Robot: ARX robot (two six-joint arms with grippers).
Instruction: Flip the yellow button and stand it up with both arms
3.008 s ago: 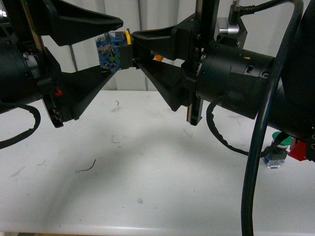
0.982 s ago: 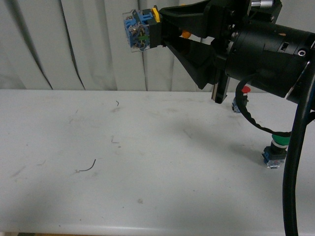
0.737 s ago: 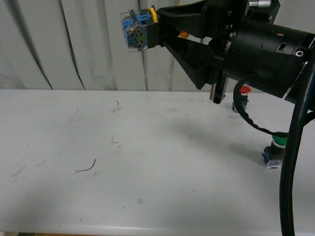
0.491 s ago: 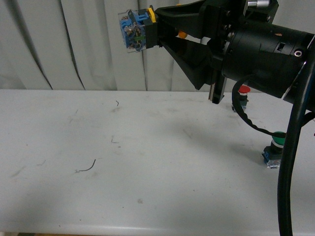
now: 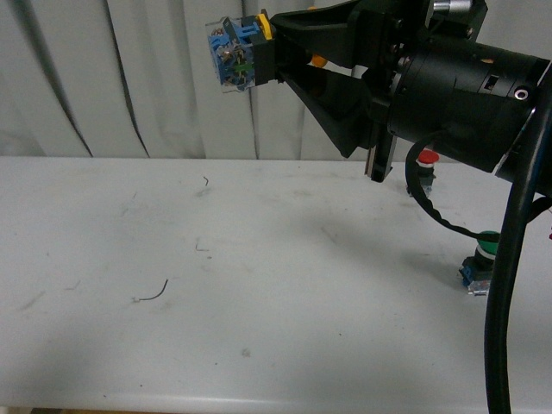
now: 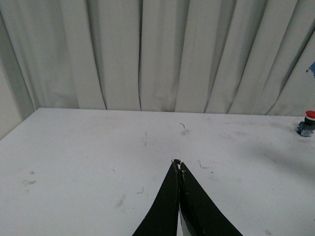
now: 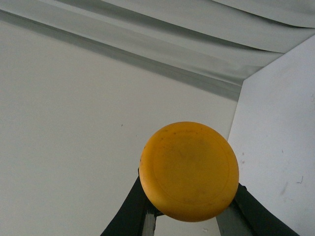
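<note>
- Yellow button [image 5: 240,53]: was held high above the table [image 5: 259,293], lying sideways, with the contact block pointing away from the wrist.
- Right gripper [image 5: 274,59]: jaws were clamped on the button, probably at the collar; the grip spot was partly hidden.
- Left gripper [image 6: 178,163]: jaws were together and empty, held back out of the overhead view.
- Progress: the button was lifted and gripped by one arm; setting it down upright remained.

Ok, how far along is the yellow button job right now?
Done: the yellow button is off the table, gripped by the right hand alone. In hand: it is held high and sideways, contact block pointing out, cap facing the wrist. The left hand is shut and empty, away from it. Left: bring it down and stand it on the table.
</note>
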